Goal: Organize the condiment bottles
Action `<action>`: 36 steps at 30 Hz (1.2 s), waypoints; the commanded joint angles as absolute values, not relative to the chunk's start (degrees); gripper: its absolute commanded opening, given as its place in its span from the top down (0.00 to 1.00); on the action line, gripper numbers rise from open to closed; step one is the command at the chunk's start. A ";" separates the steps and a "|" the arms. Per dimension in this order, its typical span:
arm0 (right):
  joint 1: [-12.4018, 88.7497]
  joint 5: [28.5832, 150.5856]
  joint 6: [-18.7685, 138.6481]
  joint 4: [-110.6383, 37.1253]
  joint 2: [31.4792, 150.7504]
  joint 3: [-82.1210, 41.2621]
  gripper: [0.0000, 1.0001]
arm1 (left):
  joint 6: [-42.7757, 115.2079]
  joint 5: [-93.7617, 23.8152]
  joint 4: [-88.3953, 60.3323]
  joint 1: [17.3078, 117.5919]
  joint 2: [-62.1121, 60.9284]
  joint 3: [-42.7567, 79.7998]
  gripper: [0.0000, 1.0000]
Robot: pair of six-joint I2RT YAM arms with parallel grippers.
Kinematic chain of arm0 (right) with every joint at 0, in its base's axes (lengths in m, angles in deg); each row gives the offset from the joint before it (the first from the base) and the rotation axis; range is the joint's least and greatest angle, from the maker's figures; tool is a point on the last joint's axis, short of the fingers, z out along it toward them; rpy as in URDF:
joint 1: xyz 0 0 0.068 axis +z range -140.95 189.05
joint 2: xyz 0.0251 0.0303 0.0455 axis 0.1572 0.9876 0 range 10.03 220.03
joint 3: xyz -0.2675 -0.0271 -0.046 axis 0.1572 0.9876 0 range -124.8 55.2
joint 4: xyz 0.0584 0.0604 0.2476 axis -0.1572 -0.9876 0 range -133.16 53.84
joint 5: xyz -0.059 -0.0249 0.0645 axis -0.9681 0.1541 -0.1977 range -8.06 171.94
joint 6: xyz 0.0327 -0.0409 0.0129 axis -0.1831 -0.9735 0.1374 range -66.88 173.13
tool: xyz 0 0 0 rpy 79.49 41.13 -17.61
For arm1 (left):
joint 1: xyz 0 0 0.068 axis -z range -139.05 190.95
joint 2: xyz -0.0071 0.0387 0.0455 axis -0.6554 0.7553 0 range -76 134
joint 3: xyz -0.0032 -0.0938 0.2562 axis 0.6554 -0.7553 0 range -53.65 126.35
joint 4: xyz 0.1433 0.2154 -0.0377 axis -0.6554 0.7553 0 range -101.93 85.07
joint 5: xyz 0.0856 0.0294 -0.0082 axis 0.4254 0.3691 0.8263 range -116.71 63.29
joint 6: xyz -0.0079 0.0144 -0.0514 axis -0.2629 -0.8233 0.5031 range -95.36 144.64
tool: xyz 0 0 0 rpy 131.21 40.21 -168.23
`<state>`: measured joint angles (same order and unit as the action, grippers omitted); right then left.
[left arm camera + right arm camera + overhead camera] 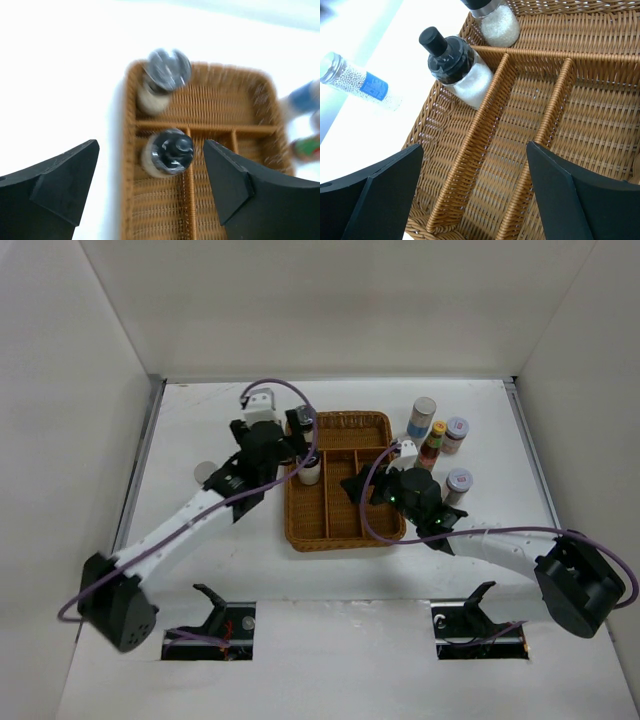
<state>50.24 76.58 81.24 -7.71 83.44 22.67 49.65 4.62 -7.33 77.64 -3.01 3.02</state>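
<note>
Your left tool (300,445) is hanging over the far left corner of the wicker basket (340,543) in the top view. Your right tool (358,488) is hanging over the basket's middle. The basket is sitting on the surface (250,570), midway between the left and right edges and closer to the far edge. Four condiment bottles are standing between the basket and the right edge. A blue-labelled shaker (422,418) is farthest back, with a yellow-capped red sauce bottle (435,440) just in front of it. A pale-lidded jar (456,430) is standing beside that, and a second pale-lidded jar (458,482) is nearer you, just beside the right arm.

In the left wrist view your left tool is gaping wide and gripping nothing. Below it a dark-lidded bottle (167,152) is standing at the far end of the left long compartment. A silver-capped shaker (162,80) is standing in the cross compartment beyond the divider.

In the right wrist view your right tool is spread wide too, carrying nothing and hanging above the long compartments. A bead-filled bottle (355,82) with a blue label is standing upright on the surface, just outside the basket wall nearest those two bottles.
</note>
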 commanded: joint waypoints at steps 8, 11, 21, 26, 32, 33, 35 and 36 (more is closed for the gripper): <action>50.05 76.23 81.69 -5.67 83.77 21.54 0.07 | 52.50 11.17 15.75 63.51 -21.67 -2.75 0.15; 50.05 76.41 81.95 -6.28 84.39 21.19 0.07 | 52.41 9.24 14.80 58.41 -22.82 -5.04 0.15; 50.05 76.58 81.60 -5.84 83.25 21.54 0.05 | 53.82 8.88 8.56 55.85 -16.59 -7.94 0.17; 50.05 76.93 81.60 -6.63 83.07 21.19 0.05 | 54.08 10.90 6.18 55.76 -12.98 -8.21 0.22; 50.05 76.67 81.78 -6.72 82.28 21.63 0.05 | 54.43 10.64 4.51 55.32 -12.19 -9.26 0.40; 50.05 76.58 81.69 -6.54 82.11 21.80 0.05 | 54.43 10.29 4.33 55.14 -12.19 -9.52 0.42; 49.70 76.58 81.95 -6.28 82.45 21.98 0.05 | 54.43 9.41 4.95 55.14 -12.54 -9.53 0.53; 49.69 76.58 81.95 -6.71 82.72 21.72 0.05 | 54.43 9.15 4.86 55.23 -13.06 -9.70 0.57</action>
